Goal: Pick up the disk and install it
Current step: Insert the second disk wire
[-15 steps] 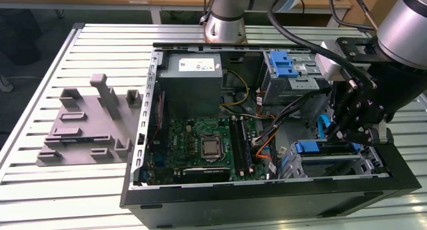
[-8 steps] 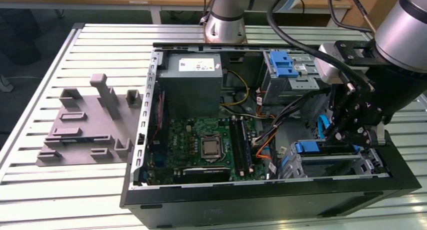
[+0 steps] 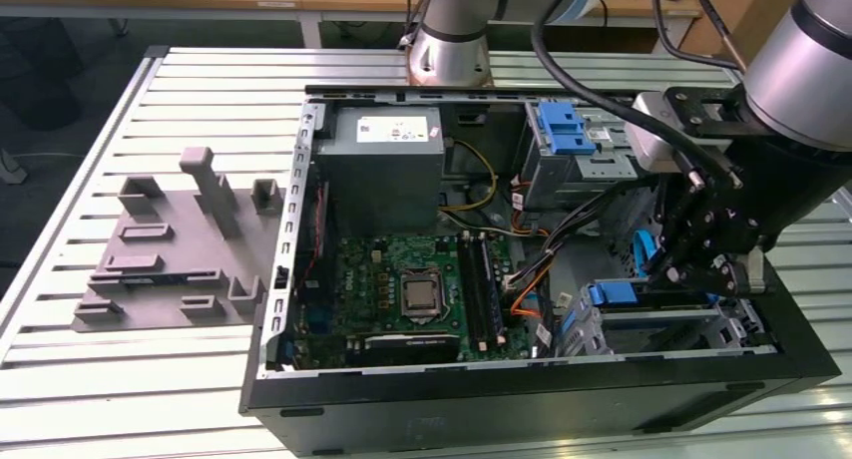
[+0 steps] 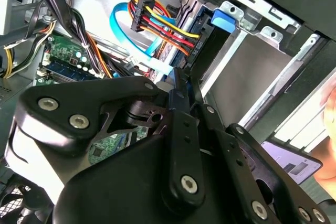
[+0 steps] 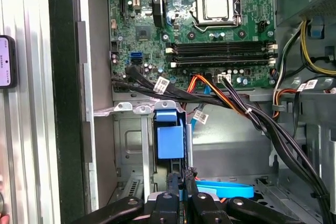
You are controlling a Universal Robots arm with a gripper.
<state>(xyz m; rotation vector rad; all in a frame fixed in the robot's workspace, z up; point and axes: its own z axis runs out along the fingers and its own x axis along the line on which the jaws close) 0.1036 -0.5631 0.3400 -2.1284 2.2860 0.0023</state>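
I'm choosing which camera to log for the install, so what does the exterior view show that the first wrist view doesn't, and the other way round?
The exterior view adds the grey moulded plate on the slatted table, the grey box with a white sticker, and the arm's base. The first wrist view adds a dark phone-like device outside the case and a blue flat cable. Both show the motherboard, the gripper and the blue plastic piece in the drive bay beside it.

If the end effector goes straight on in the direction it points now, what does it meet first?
Most likely the blue plastic carrier in the drive bay: in the first wrist view the end effector points right at its lower edge. How far apart they are is unclear.
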